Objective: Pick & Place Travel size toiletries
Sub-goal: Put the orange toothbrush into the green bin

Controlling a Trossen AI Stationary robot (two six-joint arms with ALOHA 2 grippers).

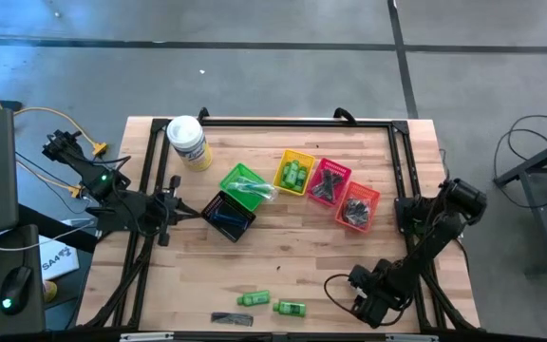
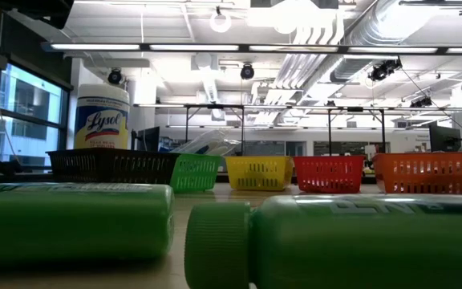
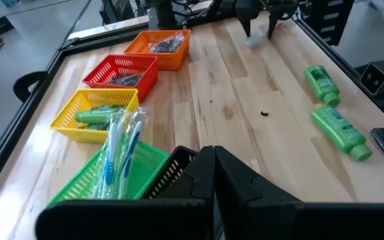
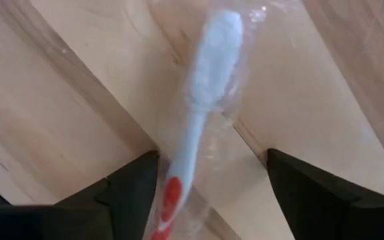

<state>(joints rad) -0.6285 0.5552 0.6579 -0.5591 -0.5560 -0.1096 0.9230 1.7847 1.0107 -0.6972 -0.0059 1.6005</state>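
Right claw (image 4: pixel 209 193) stands spread wide, released, astride the clear-wrapped toothbrush (image 4: pixel 202 113) on the table (image 4: pixel 79 133).

Pale wood table (image 1: pixel 292 256); glossy clear-wrapped toothbrush (image 4: pixel 202 100); plastic baskets (image 1: pixel 295 173).

Light wood table (image 1: pixel 292 256) with a black frame round the edge. Sitting on it in the high view: a white-lidded wipes tub (image 1: pixel 189 142) standing at the upper left, then a loose row of little baskets across the middle, running from the black one (image 1: pixel 228 216) through green (image 1: pixel 243 184), yellow (image 1: pixel 295 172) and red (image 1: pixel 329 181) to orange (image 1: pixel 358 207) on the right. Down near the bottom edge two green bottles (image 1: pixel 272 303) lie on their sides, with a flat dark comb (image 1: pixel 233 318) just left of them. At the lower right a clear-wrapped toothbrush (image 4: pixel 195 127) lies flat on the wood; the right wrist view shows its white head and red handle end.
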